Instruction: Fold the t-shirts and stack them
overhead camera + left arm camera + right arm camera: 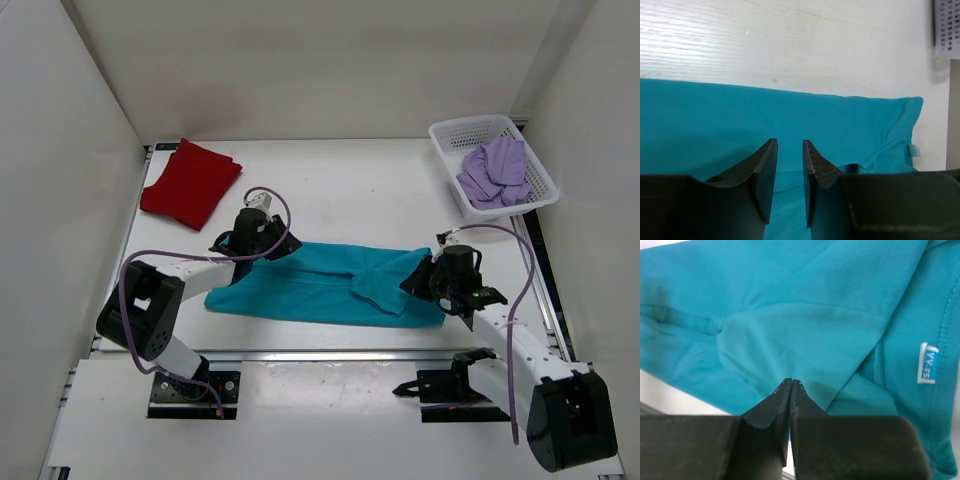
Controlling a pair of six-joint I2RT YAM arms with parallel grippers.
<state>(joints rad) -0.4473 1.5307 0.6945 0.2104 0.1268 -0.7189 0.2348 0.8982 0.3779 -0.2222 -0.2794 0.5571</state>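
A teal t-shirt (310, 285) lies folded into a long band across the middle of the table. My left gripper (268, 248) hovers over its back edge, left of the middle. In the left wrist view the gripper (790, 142) is open, with teal cloth (790, 110) showing below the gap. My right gripper (418, 282) is at the shirt's right end, over a bunched sleeve. In the right wrist view it (791, 381) is shut, tips together above the teal fabric (805, 305), and I see nothing pinched. A dark red t-shirt (190, 183) lies folded at the back left. A lavender t-shirt (495, 172) is crumpled in the basket.
A white mesh basket (470, 127) stands at the back right corner, its edge also in the left wrist view (946, 27). White walls close in the table on the left, back and right. A small white and blue label (928, 363) is sewn on the teal shirt.
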